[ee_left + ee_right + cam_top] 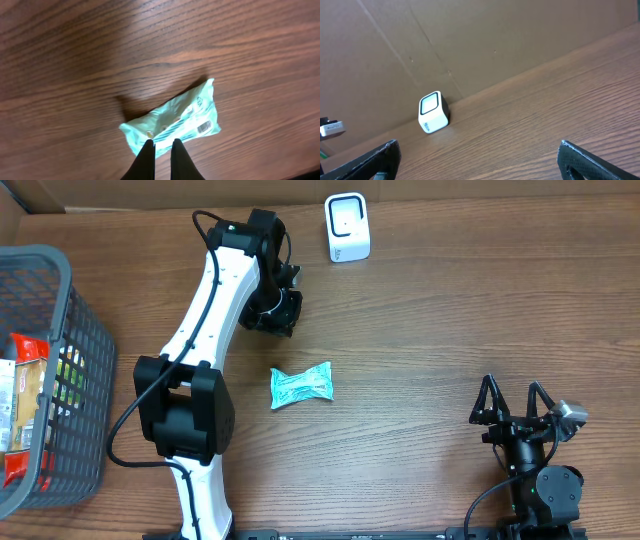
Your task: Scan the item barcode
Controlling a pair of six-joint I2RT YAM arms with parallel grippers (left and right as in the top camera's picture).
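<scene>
A pale green packet (300,386) lies flat on the wooden table near the middle. In the left wrist view the packet (175,117) shows a small barcode on its right end, facing up. My left gripper (275,315) hangs above the table up and left of the packet, apart from it. Its two black fingertips (148,145) stand almost together with nothing between them, so my left gripper (162,143) is shut and empty. The white scanner (347,227) stands at the table's far edge. My right gripper (513,398) rests wide open at the front right, empty.
A grey mesh basket (80,330) holding several packaged goods stands at the left edge. A cardboard wall backs the table behind the scanner (433,112). The right gripper (480,160) looks across bare wood toward it.
</scene>
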